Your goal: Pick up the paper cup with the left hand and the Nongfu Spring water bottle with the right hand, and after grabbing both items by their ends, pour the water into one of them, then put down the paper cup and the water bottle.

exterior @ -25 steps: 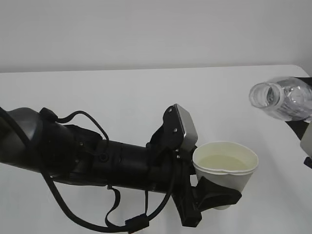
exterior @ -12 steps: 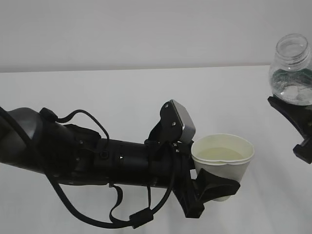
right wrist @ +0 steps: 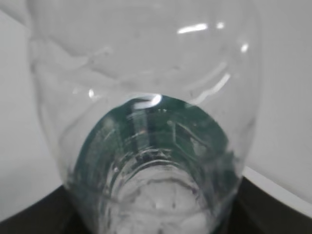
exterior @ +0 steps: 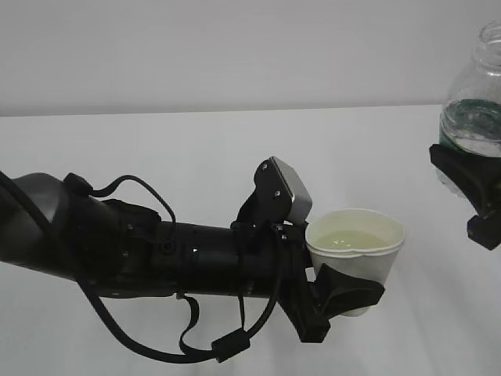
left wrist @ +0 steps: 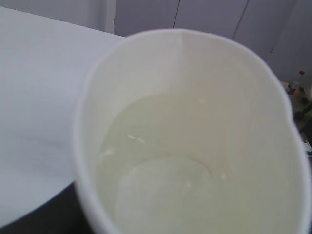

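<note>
Holding both items aloft with the pour apparently done; only the setting down is left.

Exterior view: the left hand point(exterior: 344, 301) grips the paper cup point(exterior: 356, 254) near its base, above the white table point(exterior: 196, 157), while the right hand point(exterior: 470, 192) clasps the Nongfu Spring water bottle point(exterior: 476, 110) low on its body, upright, well right of the cup.
Left wrist view: the water point(left wrist: 165, 170) pools in the cup, directly before the camera.
Right wrist view: the bottle's ribbed body and green label sit clamped between dark jaws.
</note>
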Available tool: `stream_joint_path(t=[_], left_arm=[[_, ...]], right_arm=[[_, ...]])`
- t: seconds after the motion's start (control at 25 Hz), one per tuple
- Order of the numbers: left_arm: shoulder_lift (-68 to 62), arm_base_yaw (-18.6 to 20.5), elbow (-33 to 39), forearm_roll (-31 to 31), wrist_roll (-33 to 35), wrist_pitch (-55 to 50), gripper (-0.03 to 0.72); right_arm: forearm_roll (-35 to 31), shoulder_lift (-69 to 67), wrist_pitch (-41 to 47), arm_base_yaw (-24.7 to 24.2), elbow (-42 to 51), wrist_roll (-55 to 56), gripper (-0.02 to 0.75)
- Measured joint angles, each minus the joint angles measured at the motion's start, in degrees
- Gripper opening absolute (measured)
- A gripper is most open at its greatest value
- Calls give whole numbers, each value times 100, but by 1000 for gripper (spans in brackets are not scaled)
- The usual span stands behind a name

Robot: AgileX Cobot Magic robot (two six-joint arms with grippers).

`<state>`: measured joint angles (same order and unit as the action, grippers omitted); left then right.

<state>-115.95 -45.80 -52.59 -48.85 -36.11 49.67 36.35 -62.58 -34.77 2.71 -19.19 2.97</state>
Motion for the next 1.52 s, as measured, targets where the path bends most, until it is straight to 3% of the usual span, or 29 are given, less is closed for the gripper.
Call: stream_joint_path(t=[0.48,0.72,1.16,1.52], left_arm=[[0,0,0,212,0,46,409],[0,0,0,215,0,46,409],[0,0,0,227,0,46,409],[0,0,0,227,0,46,408]], right_arm=[[-1445,0,-514,0,0,619,435],[-1797,-123,-649,0,0,629,435],[-2473,-1571,-2425,0,0,629,435],[-2712,-2625,-2919,0,0,633,435]])
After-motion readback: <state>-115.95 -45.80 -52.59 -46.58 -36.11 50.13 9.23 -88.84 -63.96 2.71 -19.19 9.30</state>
